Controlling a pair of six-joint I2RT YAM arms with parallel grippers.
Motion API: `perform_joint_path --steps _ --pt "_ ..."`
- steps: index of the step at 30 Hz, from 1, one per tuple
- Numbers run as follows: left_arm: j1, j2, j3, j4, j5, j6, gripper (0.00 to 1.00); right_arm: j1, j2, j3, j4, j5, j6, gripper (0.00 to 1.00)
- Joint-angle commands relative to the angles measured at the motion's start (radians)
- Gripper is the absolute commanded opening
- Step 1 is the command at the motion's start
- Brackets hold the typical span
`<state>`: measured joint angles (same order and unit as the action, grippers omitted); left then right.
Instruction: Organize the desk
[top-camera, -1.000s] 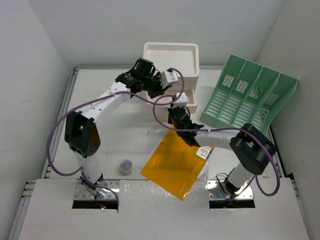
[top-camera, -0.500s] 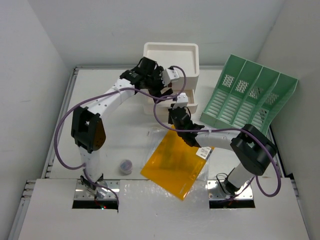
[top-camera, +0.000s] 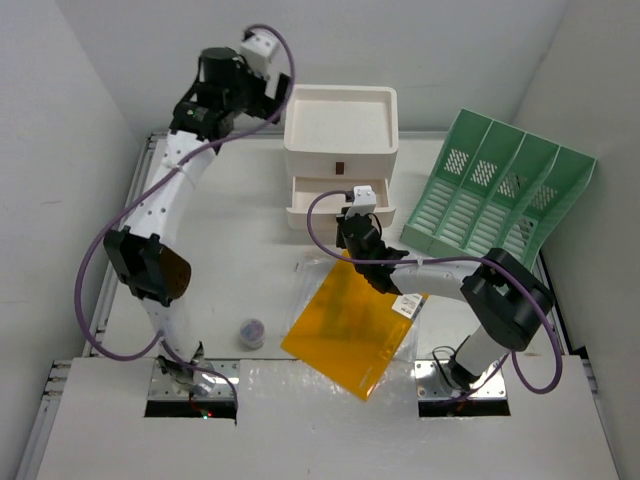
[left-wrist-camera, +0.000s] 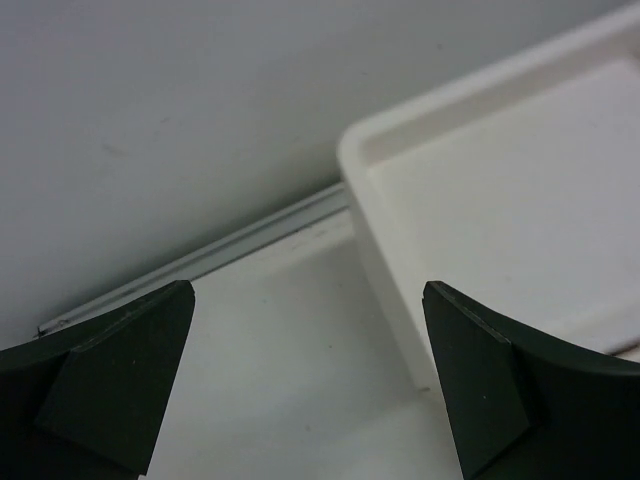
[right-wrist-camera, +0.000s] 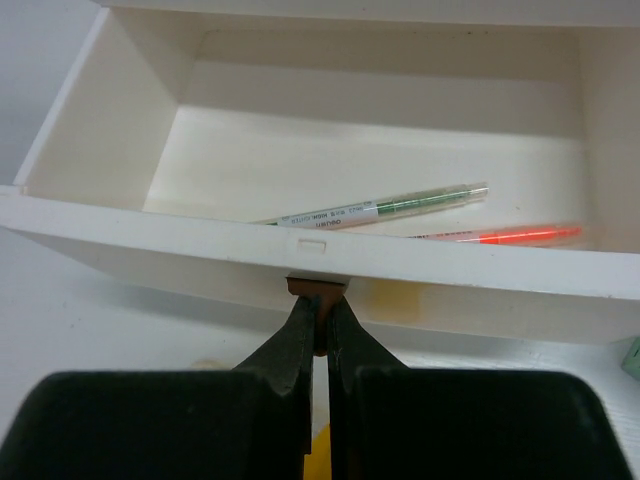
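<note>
The white desk (top-camera: 230, 230) carries a white drawer box (top-camera: 342, 125) whose lower drawer (top-camera: 335, 200) is pulled out. My right gripper (right-wrist-camera: 318, 325) is shut on the drawer's small brown handle (right-wrist-camera: 317, 289); in the top view that right gripper (top-camera: 356, 228) sits at the drawer front. A green pen (right-wrist-camera: 385, 207) and a red pen (right-wrist-camera: 505, 236) lie inside the drawer. My left gripper (top-camera: 245, 95) is raised at the back left of the box, open and holding nothing. In its wrist view the left gripper (left-wrist-camera: 310, 385) hangs over the desk (left-wrist-camera: 290, 400) beside the box's top tray (left-wrist-camera: 500, 190).
An orange folder (top-camera: 350, 325) lies on the desk under the right arm, with a white tag (top-camera: 407, 305) at its edge. A small round purple-topped object (top-camera: 252, 330) sits near the left base. A green slotted file rack (top-camera: 500, 190) stands at the right. The metal rim (left-wrist-camera: 200, 260) meets the back wall.
The left arm swung from above the open drawer up to the back left corner, and its jaws opened wide. The right gripper stayed on the handle.
</note>
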<state>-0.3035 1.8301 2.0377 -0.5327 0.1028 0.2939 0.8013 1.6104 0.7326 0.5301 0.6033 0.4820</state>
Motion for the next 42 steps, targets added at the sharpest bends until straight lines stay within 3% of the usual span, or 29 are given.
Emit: perform_joint_path --steps 1,6,14,17,20,21,23,30,42 --pt "0.029 0.121 0.104 0.028 -0.043 -0.131 0.97 0.006 -0.015 0.017 0.054 0.046 -0.008 0.0" --pt "0.029 0.264 0.249 -0.041 -0.072 -0.145 0.97 0.004 -0.006 0.017 0.065 0.058 -0.02 0.0" --pt "0.029 0.225 0.116 0.039 0.006 -0.148 0.95 -0.005 0.032 0.06 0.07 0.052 -0.046 0.0" --pt "0.029 0.244 0.115 0.024 -0.029 -0.136 0.86 -0.011 0.045 0.077 0.07 0.049 -0.048 0.0" --pt "0.029 0.264 0.101 0.004 -0.034 -0.119 0.61 -0.03 0.062 0.1 0.074 0.041 -0.048 0.0" --pt "0.03 0.27 0.096 0.0 -0.019 -0.118 0.4 -0.036 0.068 0.117 0.074 0.038 -0.046 0.0" --pt "0.029 0.268 0.082 -0.007 0.009 -0.111 0.26 -0.06 0.091 0.139 0.077 0.021 -0.043 0.0" --pt "0.029 0.262 0.067 -0.026 0.057 -0.091 0.0 -0.125 0.178 0.264 0.1 -0.005 -0.068 0.0" --pt "0.027 0.281 0.104 -0.05 0.224 -0.064 0.0 -0.14 0.272 0.384 0.217 -0.013 -0.079 0.0"
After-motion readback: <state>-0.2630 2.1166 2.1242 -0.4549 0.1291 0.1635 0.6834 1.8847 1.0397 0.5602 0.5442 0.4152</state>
